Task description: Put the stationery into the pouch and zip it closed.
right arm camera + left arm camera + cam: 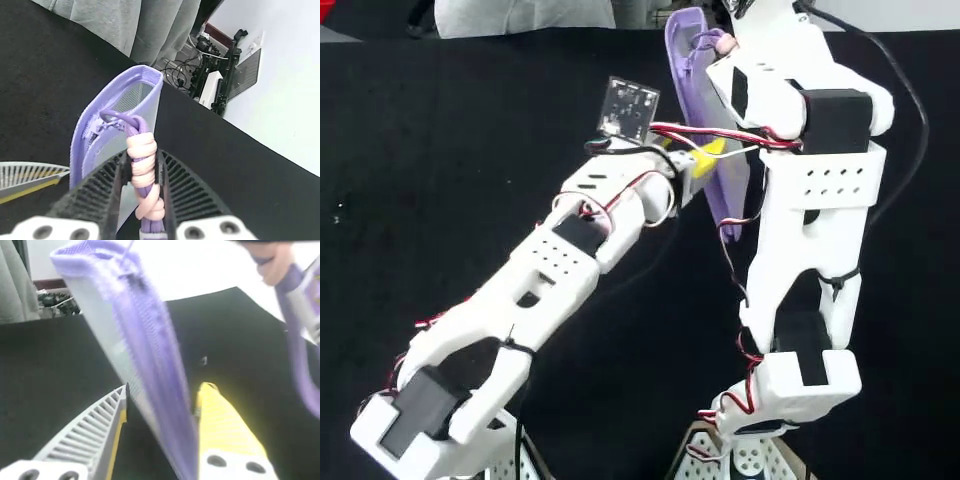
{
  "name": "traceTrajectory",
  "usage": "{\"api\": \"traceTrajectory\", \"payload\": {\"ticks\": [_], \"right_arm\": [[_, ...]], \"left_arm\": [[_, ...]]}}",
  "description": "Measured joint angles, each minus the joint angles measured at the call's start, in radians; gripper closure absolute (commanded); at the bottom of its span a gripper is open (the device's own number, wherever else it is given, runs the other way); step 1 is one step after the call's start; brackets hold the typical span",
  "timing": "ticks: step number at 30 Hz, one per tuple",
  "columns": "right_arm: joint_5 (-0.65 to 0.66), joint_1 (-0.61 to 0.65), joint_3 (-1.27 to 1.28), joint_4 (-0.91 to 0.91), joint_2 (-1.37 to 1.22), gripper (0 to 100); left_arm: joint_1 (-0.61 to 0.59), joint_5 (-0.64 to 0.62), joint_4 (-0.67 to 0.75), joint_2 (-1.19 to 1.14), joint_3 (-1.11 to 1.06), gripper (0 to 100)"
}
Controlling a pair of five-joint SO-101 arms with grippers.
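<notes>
Hanging up off the black table (440,150), the purple mesh pouch (720,190) is held by the right arm, with the left gripper (165,387) closing on its side and the right gripper (141,165) pinched tight on the pink-and-purple zipper pull cord (141,145) at its top end.

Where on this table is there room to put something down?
Bare black table left of the left arm, and a strip right of the right arm. Crowded where the left gripper closes on the purple pouch and the right gripper holds it.
</notes>
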State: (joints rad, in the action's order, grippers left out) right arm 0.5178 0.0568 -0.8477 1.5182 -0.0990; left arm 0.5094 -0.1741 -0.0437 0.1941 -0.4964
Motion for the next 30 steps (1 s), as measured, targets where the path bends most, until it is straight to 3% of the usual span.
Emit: {"api": "traceTrajectory", "payload": {"ticks": [8, 13, 20, 30], "right_arm": [[0.000, 0.000, 0.000, 0.018, 0.002, 98.7], [0.000, -0.040, 0.000, 0.018, 0.002, 98.7], [0.000, -0.112, 0.000, 0.018, 0.002, 98.7], [0.000, -0.123, 0.000, -0.057, 0.002, 98.7]], "left_arm": [[-0.035, 0.002, 0.000, -0.137, 0.137, 82], [-0.037, 0.002, 0.000, -0.212, 0.199, 98], [-0.034, 0.008, 0.000, -0.215, 0.207, 97], [0.097, 0.330, 0.017, -0.089, 0.060, 97]]}}
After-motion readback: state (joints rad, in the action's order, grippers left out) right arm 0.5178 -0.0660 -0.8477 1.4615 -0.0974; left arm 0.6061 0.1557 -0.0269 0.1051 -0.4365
